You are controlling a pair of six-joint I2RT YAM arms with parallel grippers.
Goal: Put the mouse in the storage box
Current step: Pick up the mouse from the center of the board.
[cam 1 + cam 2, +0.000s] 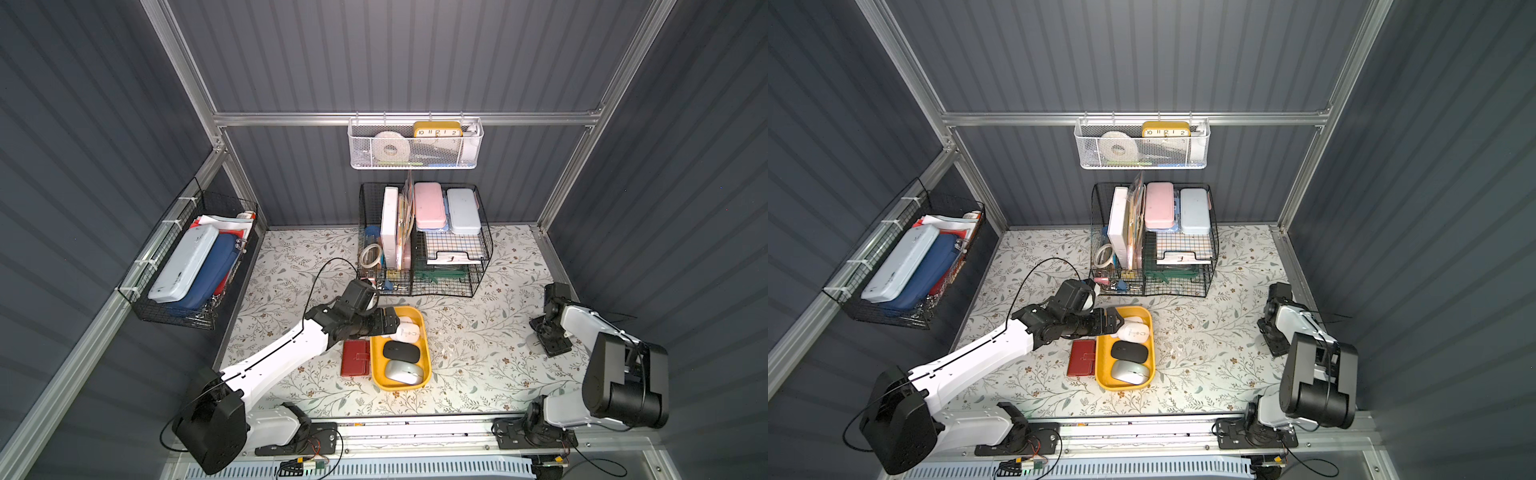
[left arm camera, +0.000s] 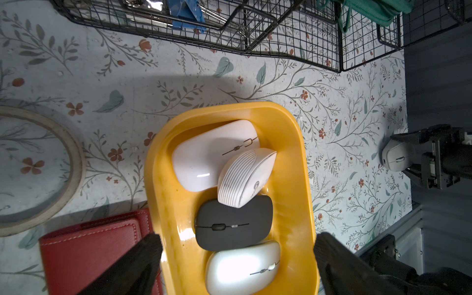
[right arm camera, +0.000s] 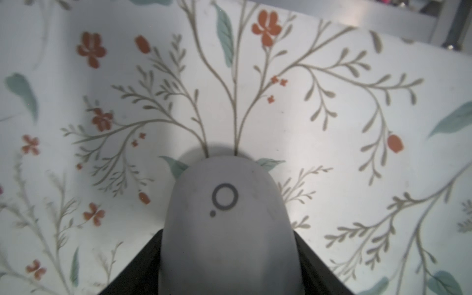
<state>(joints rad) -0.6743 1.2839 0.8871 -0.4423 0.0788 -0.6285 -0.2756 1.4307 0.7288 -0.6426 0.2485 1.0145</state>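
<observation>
The yellow storage box [image 1: 428,360] [image 1: 1153,353] [image 2: 304,178] lies mid-table and holds several mice: two white ones, a black one [image 1: 401,351] [image 2: 232,224] and a silver one [image 1: 404,372]. My left gripper [image 1: 392,324] [image 2: 237,245] hovers open over the box's far end, its fingers [image 2: 150,252] straddling the box with nothing between them. Another white mouse [image 3: 227,229] [image 1: 532,341] [image 2: 394,159] sits on the floral table near the right wall. My right gripper [image 3: 228,265] [image 1: 547,337] is shut on it, with a black finger pressed against each side.
A red wallet [image 1: 356,358] [image 2: 89,252] lies against the box's left side. A black wire organizer [image 1: 424,241] full of cases stands behind the box. A black basket [image 1: 187,266] hangs on the left wall and a white mesh basket [image 1: 415,145] on the back rail.
</observation>
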